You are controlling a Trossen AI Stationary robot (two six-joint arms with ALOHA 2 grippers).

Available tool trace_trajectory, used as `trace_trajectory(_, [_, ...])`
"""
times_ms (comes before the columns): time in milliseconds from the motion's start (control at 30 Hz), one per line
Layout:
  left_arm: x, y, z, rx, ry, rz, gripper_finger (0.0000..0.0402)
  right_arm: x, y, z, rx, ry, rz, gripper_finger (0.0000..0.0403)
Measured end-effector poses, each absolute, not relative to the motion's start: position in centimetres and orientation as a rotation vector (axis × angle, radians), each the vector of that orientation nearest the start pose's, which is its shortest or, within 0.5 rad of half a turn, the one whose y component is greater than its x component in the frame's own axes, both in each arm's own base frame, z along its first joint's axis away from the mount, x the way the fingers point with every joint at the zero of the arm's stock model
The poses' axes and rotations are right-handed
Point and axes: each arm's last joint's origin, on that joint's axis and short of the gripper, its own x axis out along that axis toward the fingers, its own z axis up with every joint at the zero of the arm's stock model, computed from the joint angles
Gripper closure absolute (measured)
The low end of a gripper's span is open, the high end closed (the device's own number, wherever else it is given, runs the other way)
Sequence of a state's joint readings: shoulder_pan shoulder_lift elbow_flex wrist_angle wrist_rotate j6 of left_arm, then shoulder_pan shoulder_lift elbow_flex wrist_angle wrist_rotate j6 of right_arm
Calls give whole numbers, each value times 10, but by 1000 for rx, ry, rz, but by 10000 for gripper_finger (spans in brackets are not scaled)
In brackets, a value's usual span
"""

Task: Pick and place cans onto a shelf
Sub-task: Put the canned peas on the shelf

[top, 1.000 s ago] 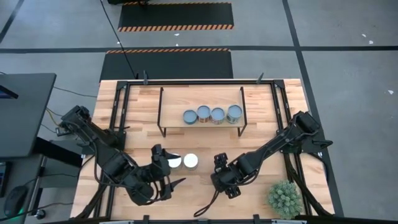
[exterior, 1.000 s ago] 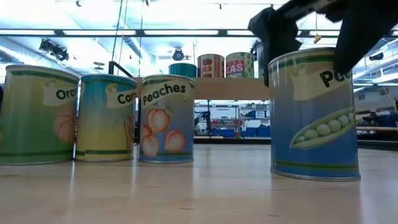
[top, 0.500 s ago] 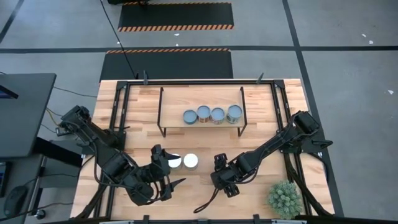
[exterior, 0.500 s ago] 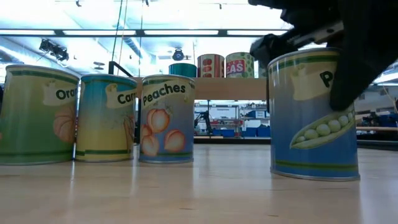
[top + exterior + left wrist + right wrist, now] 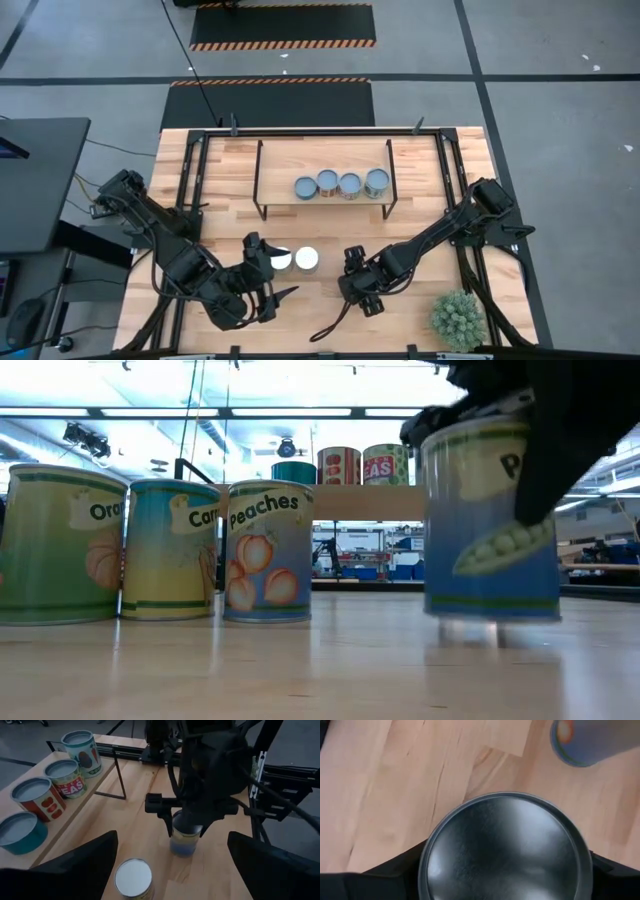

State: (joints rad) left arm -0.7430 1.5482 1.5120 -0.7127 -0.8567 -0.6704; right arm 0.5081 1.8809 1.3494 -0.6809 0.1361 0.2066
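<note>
Light wood fills the middle of the high view: the shelf (image 5: 322, 165) carries 4 cans in a row, and 2 white-topped cans (image 5: 294, 259) stand on the table (image 5: 420, 180) between the arms. The right gripper (image 5: 358, 283) sits low over the table just right of them, at the same spot as a second ago; its can is hidden beneath it. The left gripper (image 5: 265, 277) waits beside the white-topped pair, jaws wide and empty. The plant (image 5: 458, 318) stands at the near right corner.

In the low view the change is plain. The pea can (image 5: 490, 520), flat on the wood half a second ago, now hangs clear of the table with a gap and a reflection under it, and it has shifted slightly left. The right gripper's dark fingers (image 5: 560, 450) clamp its sides. 3 cans (image 5: 160, 550) stand untouched on the left.

The left wrist view shows the right gripper (image 5: 187, 827) closed round the blue-labelled can (image 5: 184, 840), with the shelf cans (image 5: 50, 785) beyond and a white-topped can (image 5: 133, 878) close by.

The right wrist view looks down on the held can's metal lid (image 5: 505, 850), set between that gripper's fingers.

So the grasp has taken and the lift has begun; I judge that carrying the can to the shelf's free space comes next.
</note>
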Motion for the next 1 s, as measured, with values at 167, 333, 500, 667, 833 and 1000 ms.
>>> trace_trajectory(167, [253,-203,359,-111,460,270,20,331,173,217,-249,1256,176,82])
trace_trajectory(333, [248,-196,358,-96,497,303,20,325,158,263,-295,1276,103,82])
trace_trajectory(500, [240,-185,357,-114,538,363,20,312,141,323,-305,1187,58,82])
trace_trajectory(667, [241,-178,355,-104,597,358,20,293,115,377,-245,1019,-3,82])
trace_trajectory(833, [243,-165,356,-20,641,369,22,274,83,411,-160,905,-100,82])
trace_trajectory(1000, [241,-141,366,40,654,397,37,258,47,430,-121,847,-216,82])
